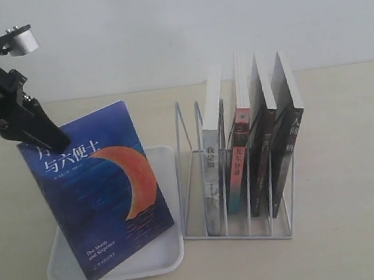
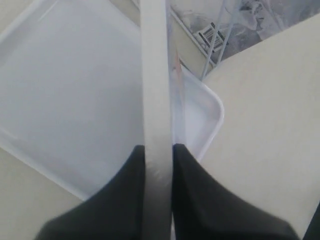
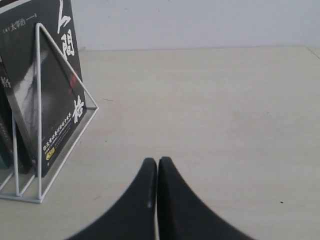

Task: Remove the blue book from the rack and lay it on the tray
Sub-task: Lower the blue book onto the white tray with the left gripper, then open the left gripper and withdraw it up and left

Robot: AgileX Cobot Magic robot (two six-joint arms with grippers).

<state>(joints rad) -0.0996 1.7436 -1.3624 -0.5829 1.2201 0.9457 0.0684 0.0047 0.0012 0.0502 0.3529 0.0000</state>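
Note:
The blue book, dark blue with an orange crescent moon, stands tilted over the white tray, its lower edge down in the tray. My left gripper is shut on the book's upper left corner. In the left wrist view the book's pale page edge runs between the two black fingers, with the tray below it. The white wire rack stands right of the tray with its leftmost slot bare. My right gripper is shut on nothing, low over the table beside the rack; it is out of the exterior view.
Several books remain upright in the rack: a white-spined one, a red and teal one and two dark ones. The black-covered outermost book shows in the right wrist view. Bare beige table lies right of the rack.

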